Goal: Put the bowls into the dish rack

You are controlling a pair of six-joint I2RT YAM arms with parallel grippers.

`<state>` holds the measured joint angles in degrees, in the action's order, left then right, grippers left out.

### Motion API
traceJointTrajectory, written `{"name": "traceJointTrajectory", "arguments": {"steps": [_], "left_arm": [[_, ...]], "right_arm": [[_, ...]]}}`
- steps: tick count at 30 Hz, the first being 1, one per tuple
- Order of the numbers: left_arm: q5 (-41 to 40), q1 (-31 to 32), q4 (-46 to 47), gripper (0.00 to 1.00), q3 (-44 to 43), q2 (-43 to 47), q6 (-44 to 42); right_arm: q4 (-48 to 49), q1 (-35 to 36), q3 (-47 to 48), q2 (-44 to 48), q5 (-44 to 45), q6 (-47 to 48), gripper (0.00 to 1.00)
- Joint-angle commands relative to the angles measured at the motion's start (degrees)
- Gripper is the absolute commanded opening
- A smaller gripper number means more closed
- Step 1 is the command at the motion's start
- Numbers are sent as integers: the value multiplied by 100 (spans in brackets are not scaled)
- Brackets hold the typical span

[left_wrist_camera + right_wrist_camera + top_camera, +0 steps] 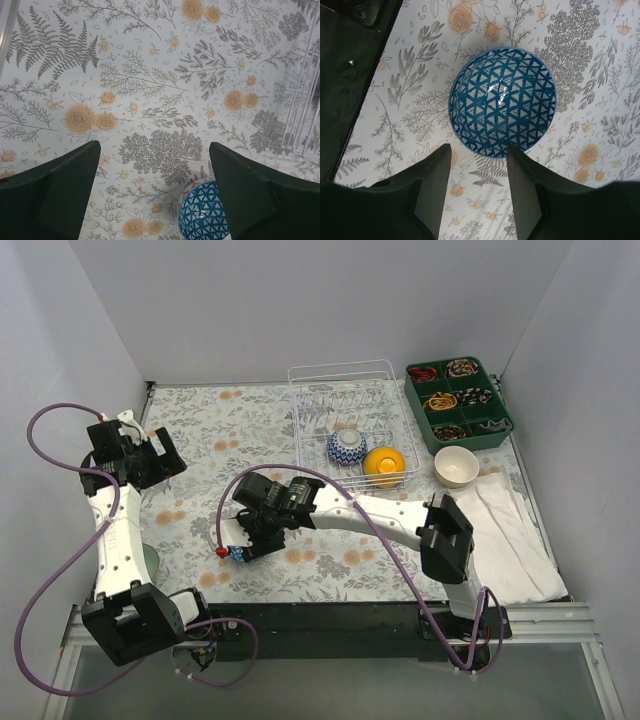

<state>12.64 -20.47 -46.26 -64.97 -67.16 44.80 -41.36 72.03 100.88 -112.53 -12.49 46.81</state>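
Right end effector (479,149), jaws narrowly parted, hovers at a blue triangle-patterned bowl (502,100) on the worktop (205,430); left end effector (154,147) gapes wide. Dish rack (318,405) holds an orange-yellow bowl (384,464) and another patterned bowl (346,445).

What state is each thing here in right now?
Blue triangle-patterned bowl: on the floral tablecloth, ungripped.
Right gripper: open, aimed at that bowl.
Left gripper: open, empty.
White wire dish rack: holds blue-and-white patterned bowl and orange-yellow bowl.
Cream bowl: outside the rack.
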Motion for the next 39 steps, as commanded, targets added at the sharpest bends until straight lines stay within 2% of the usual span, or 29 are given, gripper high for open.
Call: {"name": "traceJointTrajectory", "arguments": {"steps": [1,9,20,24,29,33,37,39], "left_arm": [[19,-45,-173,91,-279,413,-208],[-183,-89,-103,91,-244,554,-296],[-139,-150,-111,92,-315,546,-314],[-122,-159,-138,92,-332,563,-322],[36,-159,-155,91,-341,572,-314],[194,-159,-146,91,-402,537,-235],[493,-159,-103,89,-552,484,-252],[887,-159,29,85,-613,510,-374]], "right_arm": [[181,48,406,-181,-341,267,56],[190,320,-51,-304,-509,426,55],[454,338,301,-1095,-43,206,50],[489,338,318,-1096,80,92,32],[586,347,73,-648,370,-84,25],[568,356,-331,-358,528,-75,1],[401,321,-341,220,713,-338,1],[227,111,-149,503,670,-995,1]]}}
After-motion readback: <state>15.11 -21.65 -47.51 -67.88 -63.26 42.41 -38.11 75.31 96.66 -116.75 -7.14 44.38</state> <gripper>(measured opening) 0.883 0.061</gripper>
